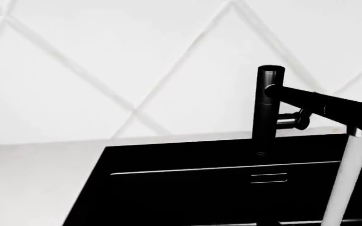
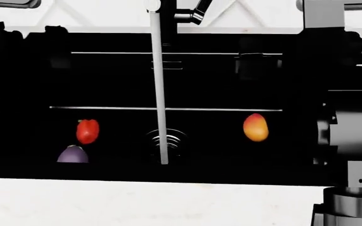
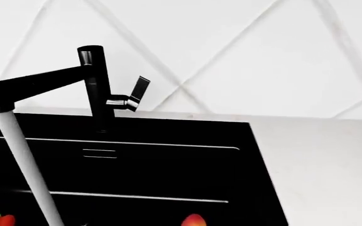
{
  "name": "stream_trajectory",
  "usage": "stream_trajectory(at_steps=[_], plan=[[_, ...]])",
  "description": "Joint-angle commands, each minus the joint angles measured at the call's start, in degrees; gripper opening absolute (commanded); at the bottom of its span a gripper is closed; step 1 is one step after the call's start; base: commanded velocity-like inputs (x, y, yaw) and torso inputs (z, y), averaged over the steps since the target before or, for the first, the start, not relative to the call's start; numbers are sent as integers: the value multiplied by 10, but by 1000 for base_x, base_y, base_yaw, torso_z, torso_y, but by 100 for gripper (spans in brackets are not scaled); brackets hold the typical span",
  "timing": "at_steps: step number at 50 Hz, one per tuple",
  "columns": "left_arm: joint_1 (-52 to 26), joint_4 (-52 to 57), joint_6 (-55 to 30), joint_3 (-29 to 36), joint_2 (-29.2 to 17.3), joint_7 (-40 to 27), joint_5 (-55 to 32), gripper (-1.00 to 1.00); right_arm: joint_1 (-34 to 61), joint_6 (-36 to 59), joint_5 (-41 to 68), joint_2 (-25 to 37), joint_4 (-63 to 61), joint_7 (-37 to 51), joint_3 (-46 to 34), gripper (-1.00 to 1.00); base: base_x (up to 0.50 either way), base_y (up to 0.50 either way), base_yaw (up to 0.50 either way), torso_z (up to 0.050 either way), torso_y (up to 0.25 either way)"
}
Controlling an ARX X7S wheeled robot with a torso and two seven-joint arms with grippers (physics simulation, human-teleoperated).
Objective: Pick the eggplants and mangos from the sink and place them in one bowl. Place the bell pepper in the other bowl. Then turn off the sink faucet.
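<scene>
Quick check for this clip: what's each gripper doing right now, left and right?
Left gripper: in view at the upper left of the head view; its wrist camera shows only the sink faucet.
Right gripper: in view at the upper right of the head view, fingers open.

I saw the black sink [image 2: 187, 80] fill the middle of the head view, water streaming from the dark faucet [image 3: 96, 89] onto the drain. At lower left lay a red bell pepper [image 2: 87, 131] just above a purple eggplant [image 2: 73, 155]; an orange mango [image 2: 256, 127] sat right of center.
</scene>
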Motion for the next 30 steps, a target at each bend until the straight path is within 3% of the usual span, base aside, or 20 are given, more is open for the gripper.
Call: stream_trajectory(at_steps=[1,30], plan=[[-35,-86,47,11,5,22,9,100,11,33,2,-2,5,1,3,100,375,35,0,0,0],[-44,-134,75,6,0,29,-3,100,15,46,5,-2,9,13,4,100,373,24,0,0,1]])
